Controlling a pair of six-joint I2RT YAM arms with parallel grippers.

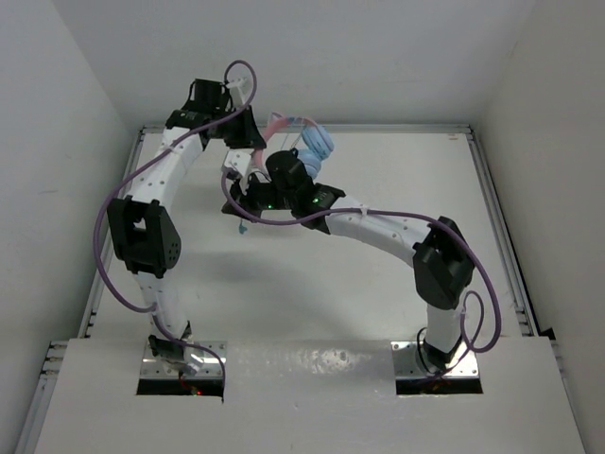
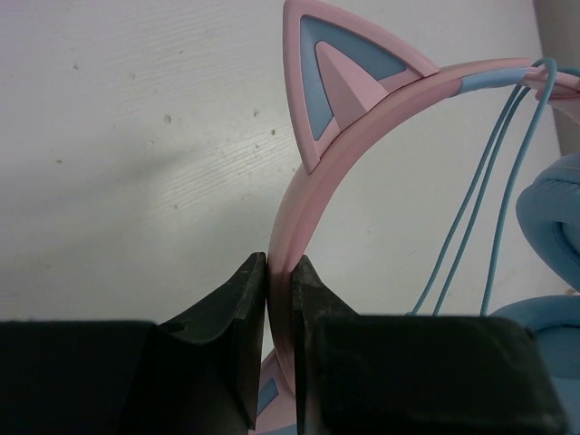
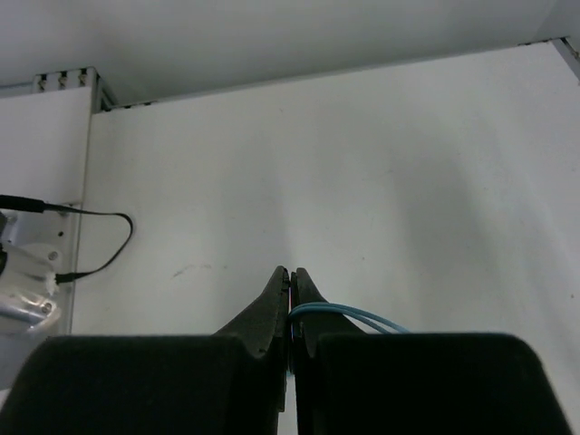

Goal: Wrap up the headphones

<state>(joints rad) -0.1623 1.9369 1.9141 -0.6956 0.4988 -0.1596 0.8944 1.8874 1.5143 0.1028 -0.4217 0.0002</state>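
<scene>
The headphones (image 1: 312, 144) are held up at the far middle of the table, light blue ear cups (image 2: 555, 227) to the right and pink headband (image 2: 313, 181) with a cat-ear point. My left gripper (image 2: 280, 265) is shut on the pink headband. Strands of the thin pale blue cable (image 2: 489, 199) run down from the headband beside the cup. My right gripper (image 3: 290, 275) is shut on the pale blue cable (image 3: 349, 313), which loops out to its right. In the top view the right gripper (image 1: 248, 200) sits just near of the headphones, below the left gripper (image 1: 267, 126).
The white table (image 1: 378, 284) has raised rails at its edges and white walls behind. Thick purple robot cables (image 1: 113, 236) hang along both arms. A thin black wire (image 3: 100, 245) and a white fixture lie at the left in the right wrist view.
</scene>
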